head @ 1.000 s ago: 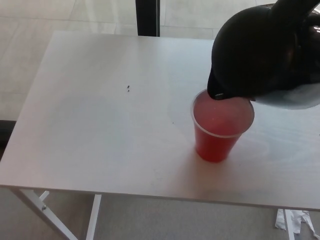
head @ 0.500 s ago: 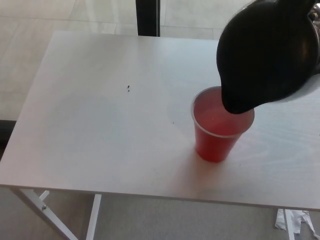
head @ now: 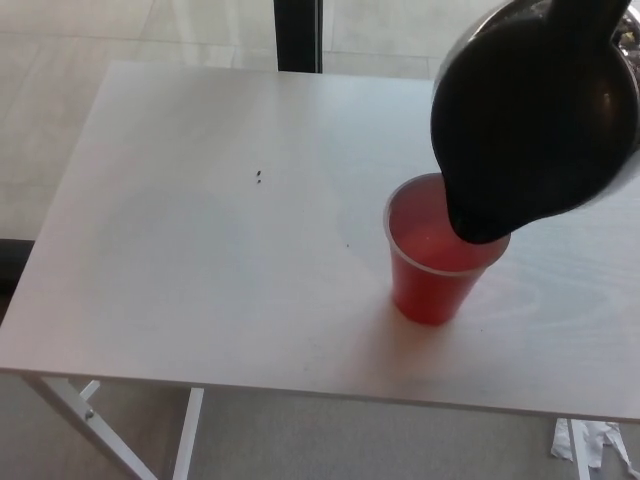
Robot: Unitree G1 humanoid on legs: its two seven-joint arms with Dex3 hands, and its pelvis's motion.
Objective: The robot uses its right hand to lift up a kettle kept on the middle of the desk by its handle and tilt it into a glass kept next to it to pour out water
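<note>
Nearest, the white desk [head: 200,280] shows a smooth matte top with faint wood grain, carried on thin white metal legs; a crumpled scrap of paper [head: 590,440] lies on the grey floor below its right corner. On the desk's right part stands the glass [head: 440,265], a translucent red, tapered plastic cup with a pale rim and pinkish liquid inside. Directly above it hangs the kettle [head: 535,110], a glossy black rounded body with a silvery edge, tipped steeply so its lowest part overlaps the cup's right rim. Farther back, two tiny dark specks [head: 259,177] sit on the bare desk. Neither hand is visible, so their fingers cannot be judged. Compared with a second ago, the kettle leans further over.
</note>
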